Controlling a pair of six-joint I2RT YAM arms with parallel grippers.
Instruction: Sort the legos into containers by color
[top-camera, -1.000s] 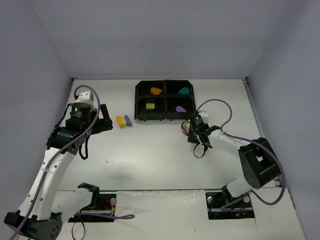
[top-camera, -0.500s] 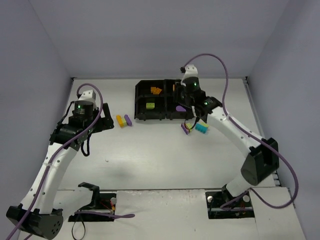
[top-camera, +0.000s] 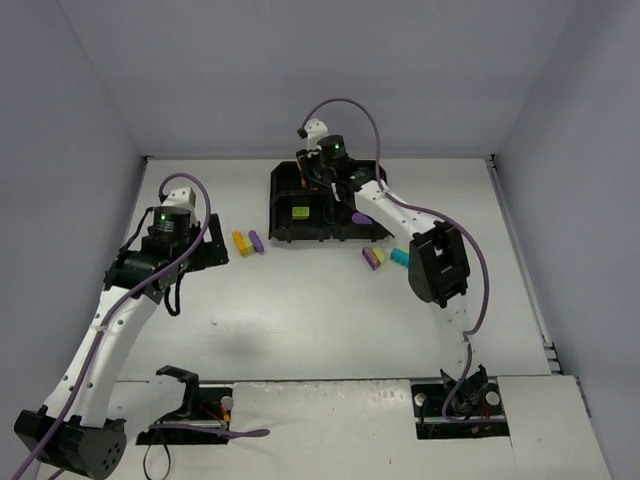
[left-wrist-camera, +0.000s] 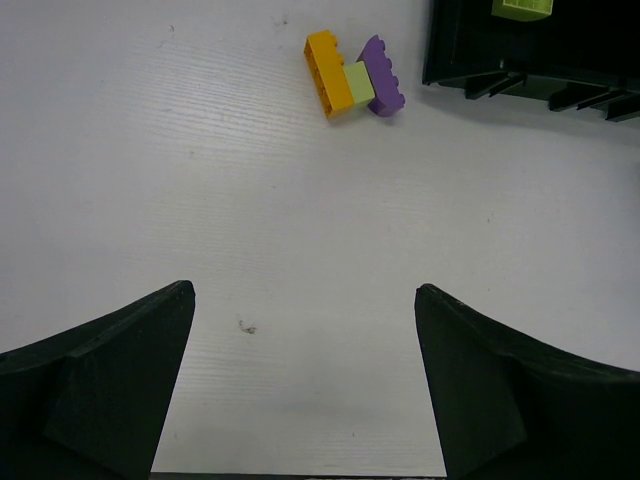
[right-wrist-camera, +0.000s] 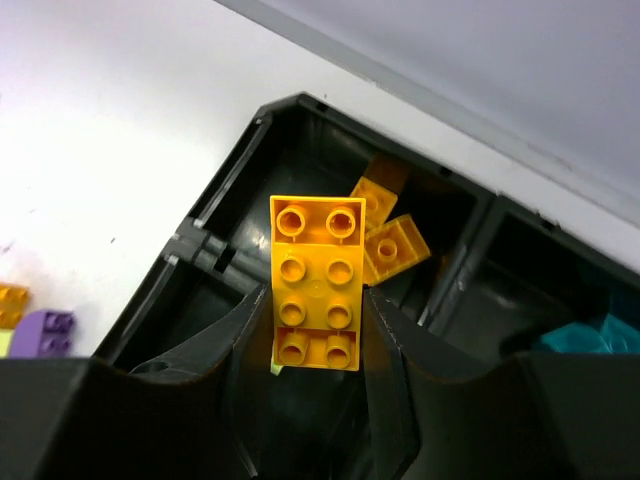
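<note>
The black four-compartment tray (top-camera: 272, 205) stands at the back middle. My right gripper (top-camera: 312, 178) hangs over its back left compartment. In the right wrist view this gripper (right-wrist-camera: 317, 330) is shut on an orange lego (right-wrist-camera: 317, 270), above two orange legos (right-wrist-camera: 392, 243) lying in that compartment. Teal legos (top-camera: 368, 182) lie back right, a yellow-green one (top-camera: 300, 212) front left, a purple one (top-camera: 362, 217) front right. My left gripper (left-wrist-camera: 303, 295) is open and empty over bare table. Ahead of it lie an orange (left-wrist-camera: 325, 72), a yellow-green (left-wrist-camera: 358, 82) and a purple lego (left-wrist-camera: 382, 75), touching.
A purple and yellow lego (top-camera: 372, 257) and a teal one (top-camera: 400, 257) lie on the table just in front of the tray's right corner. Grey walls close in the table on three sides. The tray's left front corner (left-wrist-camera: 520, 65) shows in the left wrist view.
My right arm has risen from the table by the right-hand legos and swung back left over the tray, carrying the orange lego. My left arm barely moved.
</note>
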